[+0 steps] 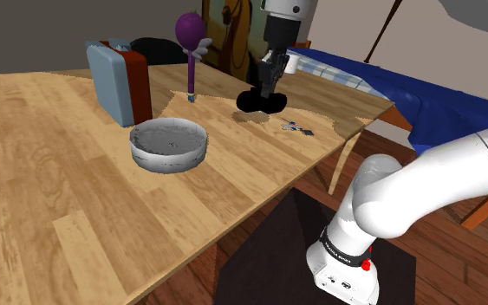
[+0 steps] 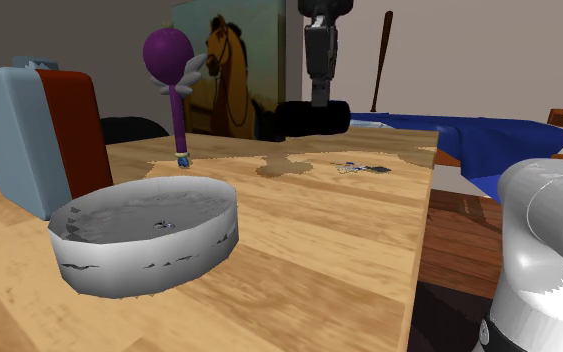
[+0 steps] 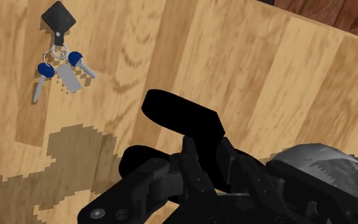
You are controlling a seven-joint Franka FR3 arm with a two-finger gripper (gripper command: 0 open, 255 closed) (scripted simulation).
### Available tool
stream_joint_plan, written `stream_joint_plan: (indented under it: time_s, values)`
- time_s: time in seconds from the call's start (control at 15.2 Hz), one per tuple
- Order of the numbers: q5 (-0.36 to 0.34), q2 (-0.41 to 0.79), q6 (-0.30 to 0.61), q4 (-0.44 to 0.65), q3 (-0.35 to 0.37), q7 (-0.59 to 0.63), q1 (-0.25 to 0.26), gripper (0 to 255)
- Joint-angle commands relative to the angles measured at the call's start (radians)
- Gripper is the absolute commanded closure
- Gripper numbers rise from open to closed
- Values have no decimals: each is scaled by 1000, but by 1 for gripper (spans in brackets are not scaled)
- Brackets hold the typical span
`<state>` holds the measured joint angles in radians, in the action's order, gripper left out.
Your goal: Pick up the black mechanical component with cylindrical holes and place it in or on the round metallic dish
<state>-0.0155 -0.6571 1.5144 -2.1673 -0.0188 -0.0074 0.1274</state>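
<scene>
The black mechanical component [image 1: 262, 101] hangs a little above the wooden table [image 1: 51, 199], and its shadow lies on the wood just below it. My gripper [image 1: 272, 80] comes down from above and is shut on it. The second exterior view has the component [image 2: 305, 120] clasped under the gripper [image 2: 319, 98], well above the tabletop. Seen from the wrist, the black part [image 3: 182, 118] sits between the fingers of the gripper [image 3: 193, 156]. The round grey metallic dish [image 1: 169, 144] stands upright on the table, nearer the front edge and toward the shoulder view's left of the gripper; it holds nothing [image 2: 144, 236] [image 3: 317, 170].
A bunch of keys [image 1: 296, 128] [image 3: 60, 60] lies near the table's corner, beside the shadow. A blue and red-brown box [image 1: 118, 80] stands behind the dish. A purple balloon-headed toy [image 1: 190, 52] stands upright at the back. A blue-covered bed [image 1: 424, 95] lies beyond the table.
</scene>
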Motion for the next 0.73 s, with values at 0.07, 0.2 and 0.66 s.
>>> stream_joint_plan:
  time_s: [0.07, 0.2, 0.66]
  values:
    - [29, 64, 14, 49, 49, 60, 17, 255]
    - [45, 111, 23, 88, 83, 101, 29, 255]
    - [73, 299, 41, 262, 194, 244, 61, 255]
